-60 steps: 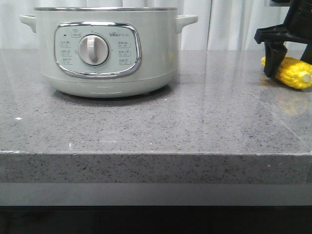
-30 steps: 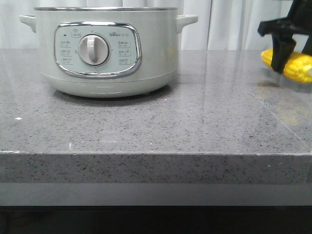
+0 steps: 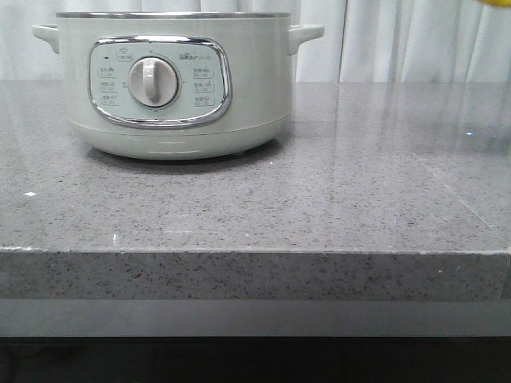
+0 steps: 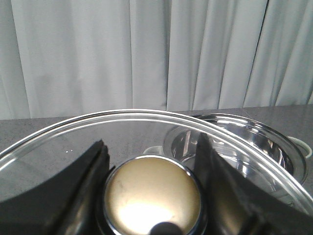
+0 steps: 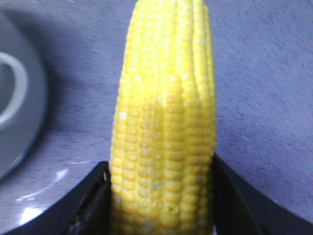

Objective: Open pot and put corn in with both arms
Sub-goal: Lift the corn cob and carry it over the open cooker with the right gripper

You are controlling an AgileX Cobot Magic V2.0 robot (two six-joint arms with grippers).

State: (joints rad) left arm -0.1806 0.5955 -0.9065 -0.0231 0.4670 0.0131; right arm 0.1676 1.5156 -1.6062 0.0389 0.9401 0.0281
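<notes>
The pale mint-white pot (image 3: 172,84) stands at the back left of the counter, with no lid on its metal rim. My left gripper (image 4: 151,147) is shut on the golden knob (image 4: 154,196) of the glass lid (image 4: 146,117) and holds it in the air. The pot's open steel inside (image 4: 244,142) shows through the glass. My right gripper (image 5: 161,166) is shut on the yellow corn (image 5: 164,107) and holds it above the counter. A blurred part of the pot with its handle (image 5: 14,88) lies beside the corn. In the front view only a yellow sliver of corn (image 3: 493,2) shows at the top right.
The grey speckled counter (image 3: 319,199) has its front edge near the camera. White curtains (image 3: 399,40) hang behind it. Neither arm shows in the front view.
My right gripper has lifted the corn off the counter at the right and risen out of the top of the front view. The pot has not moved.
</notes>
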